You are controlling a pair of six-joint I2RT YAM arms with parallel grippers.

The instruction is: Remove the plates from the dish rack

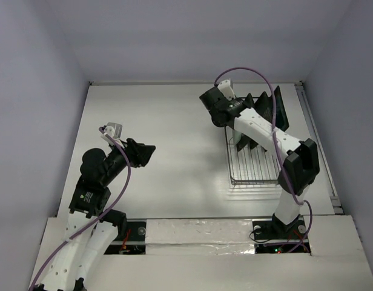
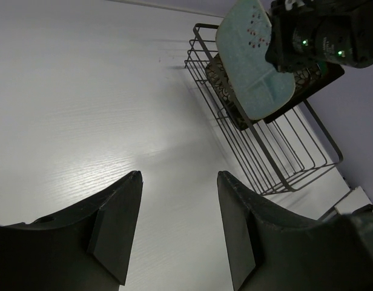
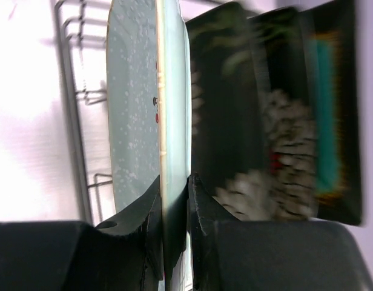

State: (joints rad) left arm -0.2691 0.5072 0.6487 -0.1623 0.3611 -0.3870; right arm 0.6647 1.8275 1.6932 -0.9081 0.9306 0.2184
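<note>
Gripping the pale mint green plate (image 3: 135, 109) by its upper rim, your right gripper (image 3: 174, 188) is pinching the thin edge between both fingers, so you are working the very first step of the unloading: taking the outermost plate out of the dish rack (image 1: 254, 167). That plate is standing on edge at the rack's far end, on the side facing your left arm, and I cannot tell whether its lower edge is already clearing the wires. Your left gripper (image 2: 179, 200) is hanging released and empty over the bare table (image 2: 83, 91), well apart from the rack on its left side. The next move, as I am judging it, is calling for a straight lift until the plate is coming free of the prongs, then a carry to the table left of the rack. Counting for you: four plates in all, one mint green, two black flowered ones (image 3: 223, 109) (image 3: 283, 121) standing just behind it, and one teal-centred plate (image 3: 329, 109) at the rack's far right side; one rack; none lying on the table.
</note>
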